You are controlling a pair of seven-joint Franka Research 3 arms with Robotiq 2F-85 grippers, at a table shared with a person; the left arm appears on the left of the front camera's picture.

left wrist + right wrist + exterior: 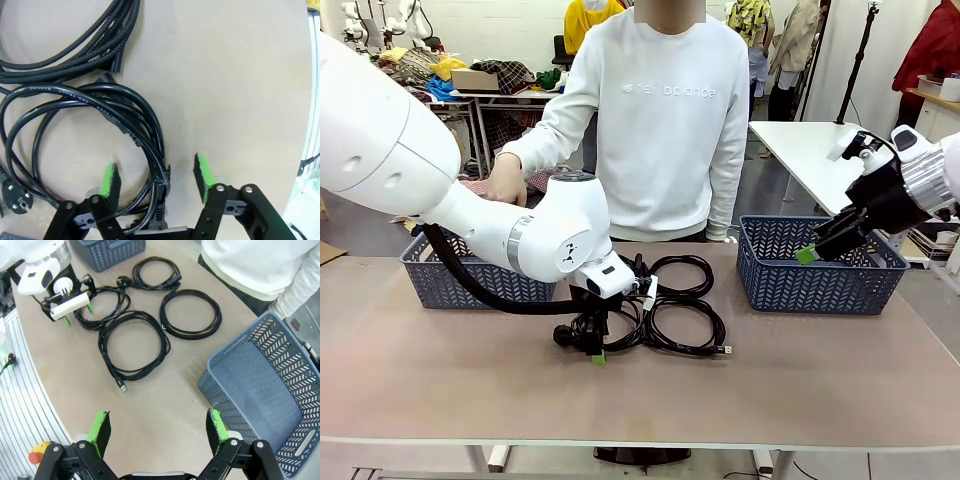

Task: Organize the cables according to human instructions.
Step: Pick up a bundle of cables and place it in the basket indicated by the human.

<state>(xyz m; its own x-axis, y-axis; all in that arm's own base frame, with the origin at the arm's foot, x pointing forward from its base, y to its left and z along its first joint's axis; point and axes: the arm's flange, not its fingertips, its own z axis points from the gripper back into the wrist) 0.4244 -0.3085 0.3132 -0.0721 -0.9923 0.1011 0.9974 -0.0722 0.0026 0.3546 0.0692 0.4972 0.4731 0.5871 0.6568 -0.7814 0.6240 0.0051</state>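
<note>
Several black coiled cables point(134, 345) lie side by side at the table's middle, also visible in the front view as cables point(672, 318). My left gripper point(595, 350) is down on the leftmost coil point(102, 307). In the left wrist view this gripper point(155, 172) stands open, its green pads point(107, 181) on either side of that coil's strands point(150, 150), a gap left on both sides. My right gripper point(810, 252) hangs open and empty above the right basket's near-left rim; seen from its own wrist, the right gripper point(157, 427) has nothing between its fingers.
A blue mesh basket point(820, 285) stands at the right of the table, another basket point(430, 280) at the left. The person stands at the far side, one hand point(505, 185) over the left basket. A plug point(17, 197) lies beside the leftmost coil.
</note>
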